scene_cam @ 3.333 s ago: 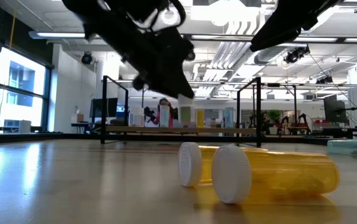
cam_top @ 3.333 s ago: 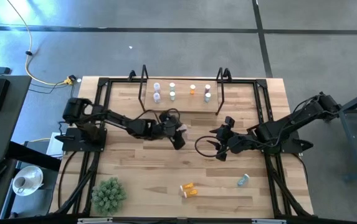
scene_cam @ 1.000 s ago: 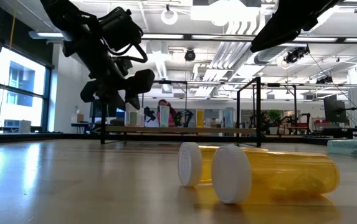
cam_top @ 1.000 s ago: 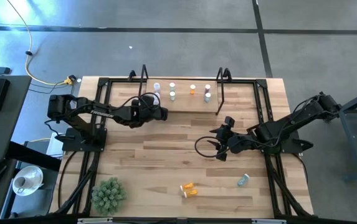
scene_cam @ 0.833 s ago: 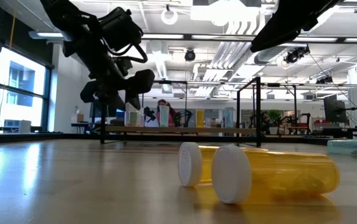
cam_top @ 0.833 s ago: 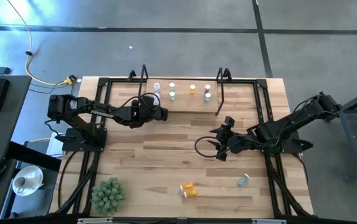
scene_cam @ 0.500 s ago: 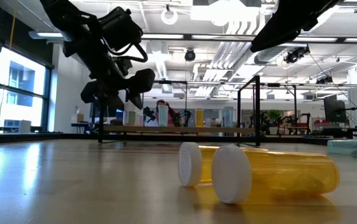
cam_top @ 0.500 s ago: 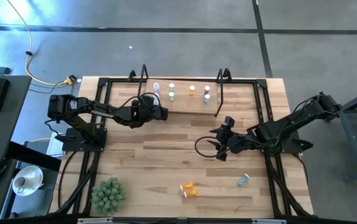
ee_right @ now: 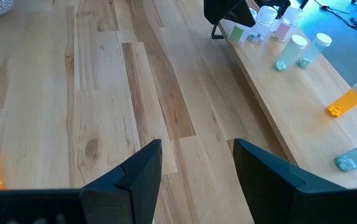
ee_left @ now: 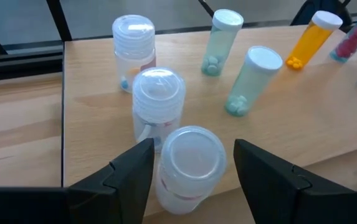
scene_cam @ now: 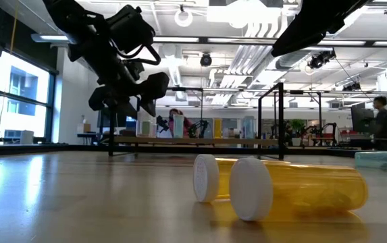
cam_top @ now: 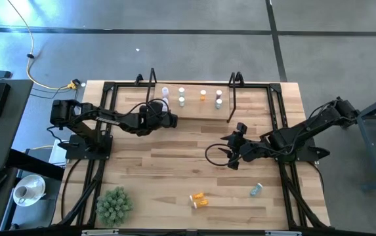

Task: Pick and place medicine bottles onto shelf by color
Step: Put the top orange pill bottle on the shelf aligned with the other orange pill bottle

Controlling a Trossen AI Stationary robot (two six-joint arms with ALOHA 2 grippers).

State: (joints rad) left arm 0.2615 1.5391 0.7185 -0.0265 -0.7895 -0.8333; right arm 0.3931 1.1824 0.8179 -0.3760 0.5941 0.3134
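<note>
Left tool (ee_left: 190, 168) open, fingers either side of a clear capped bottle (ee_left: 189, 160) standing at the shelf (cam_top: 191, 105) front edge, not touching it; two more clear bottles just beyond. Right tool (cam_top: 230, 155) open, above bare surface (cam_top: 161, 170) mid-way; two orange bottles (cam_top: 199, 199) lie nearer the table's front edge

- Light-wood shelf (cam_top: 194, 105) with black end frames, upper centre of high view.
- Upright white-capped bottles (cam_top: 181, 92) in a row on it.
- Two orange bottles (cam_top: 199, 199) lying lower centre.
- Teal bottle (cam_top: 256, 190) lying lower right.
</note>
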